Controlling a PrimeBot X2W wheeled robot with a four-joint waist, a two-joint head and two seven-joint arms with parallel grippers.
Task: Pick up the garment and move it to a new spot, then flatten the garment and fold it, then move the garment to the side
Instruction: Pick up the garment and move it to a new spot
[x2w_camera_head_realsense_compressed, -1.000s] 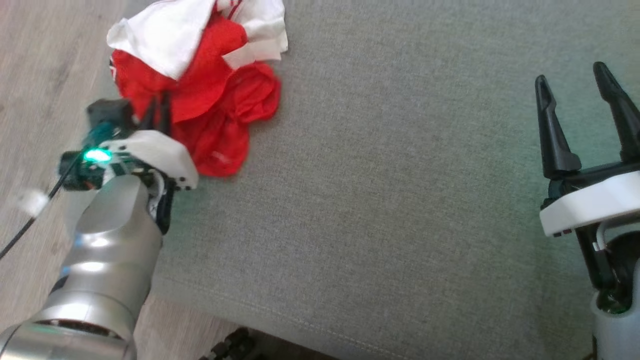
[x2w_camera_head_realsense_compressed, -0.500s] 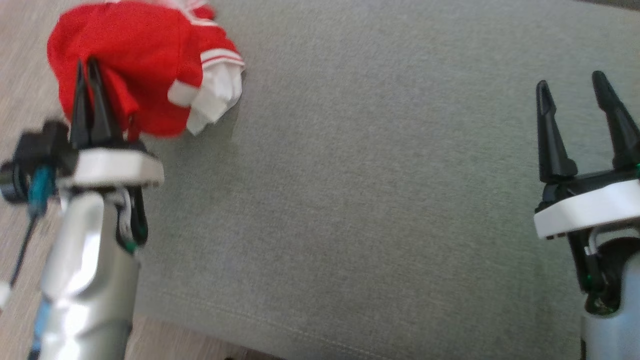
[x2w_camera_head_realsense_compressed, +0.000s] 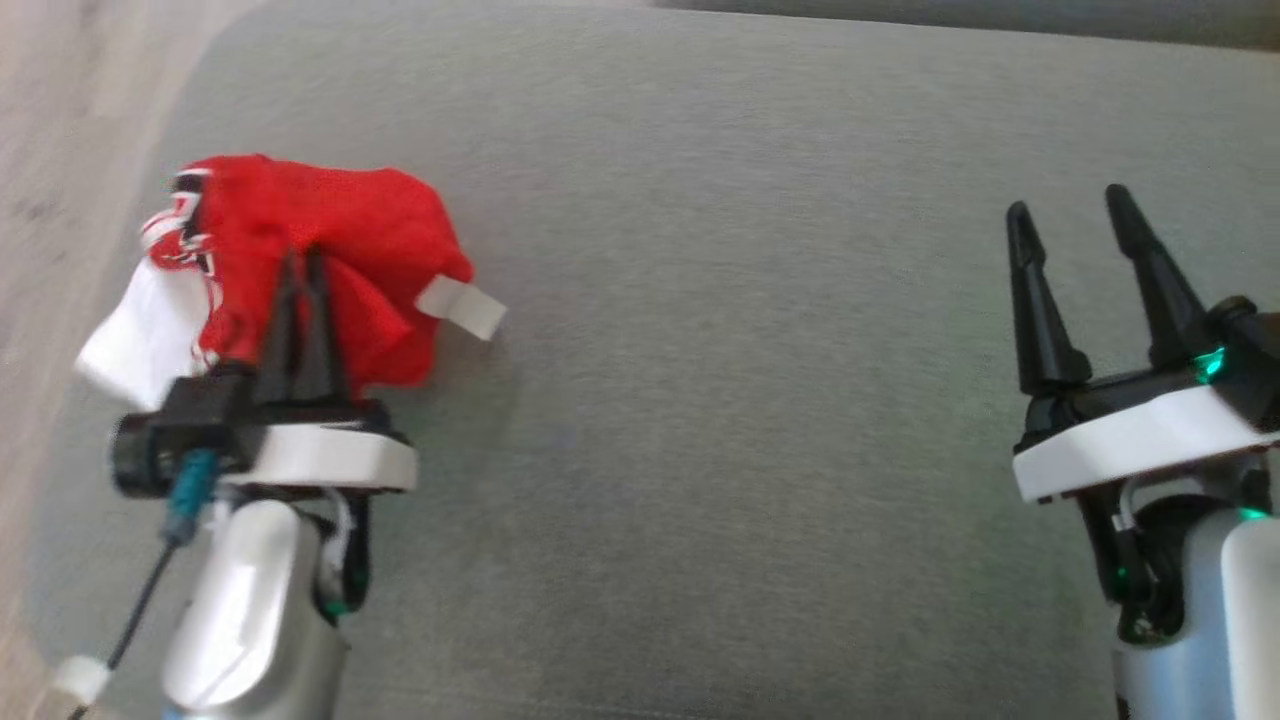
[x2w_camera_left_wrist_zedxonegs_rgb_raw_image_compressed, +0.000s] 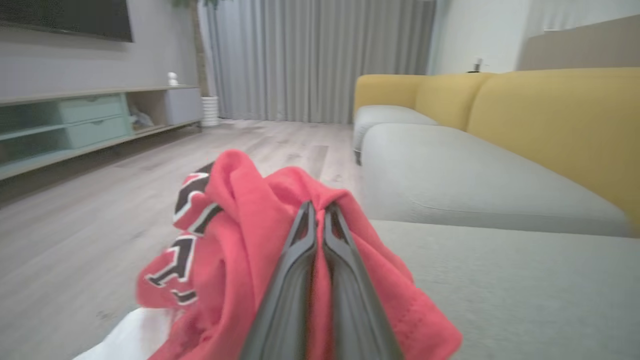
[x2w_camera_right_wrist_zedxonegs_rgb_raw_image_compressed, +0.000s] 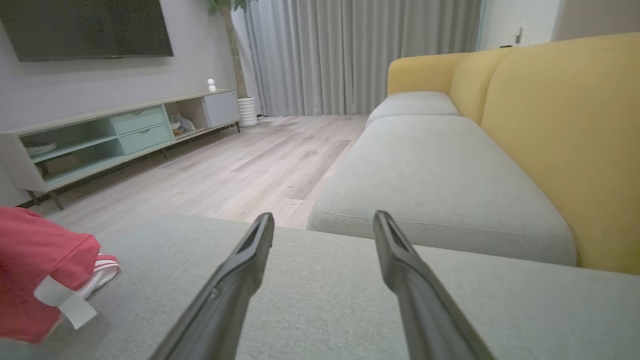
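The garment (x2w_camera_head_realsense_compressed: 330, 240) is a crumpled red jersey with white sleeves and black-and-white lettering, bunched at the left end of the grey sofa cushion (x2w_camera_head_realsense_compressed: 720, 400). My left gripper (x2w_camera_head_realsense_compressed: 303, 262) is shut on a fold of its red cloth, and the left wrist view shows the garment (x2w_camera_left_wrist_zedxonegs_rgb_raw_image_compressed: 240, 240) draped around the closed left gripper (x2w_camera_left_wrist_zedxonegs_rgb_raw_image_compressed: 317, 212). My right gripper (x2w_camera_head_realsense_compressed: 1070, 205) stands open over the cushion's right side with nothing between its fingers. From the right wrist view the garment (x2w_camera_right_wrist_zedxonegs_rgb_raw_image_compressed: 35, 260) sits at the far left, well apart from the open right gripper (x2w_camera_right_wrist_zedxonegs_rgb_raw_image_compressed: 324, 220).
Wooden floor (x2w_camera_head_realsense_compressed: 60, 120) runs along the cushion's left edge. A yellow sofa backrest (x2w_camera_right_wrist_zedxonegs_rgb_raw_image_compressed: 560, 130) and further grey seat cushions (x2w_camera_right_wrist_zedxonegs_rgb_raw_image_compressed: 430, 175) lie ahead. A low TV cabinet (x2w_camera_right_wrist_zedxonegs_rgb_raw_image_compressed: 115, 135) stands across the room by grey curtains (x2w_camera_right_wrist_zedxonegs_rgb_raw_image_compressed: 360, 55).
The left gripper, still shut on the garment, has carried it away from the cushion's far corner toward me and rightward. The head camera has shifted. The right gripper stays open.
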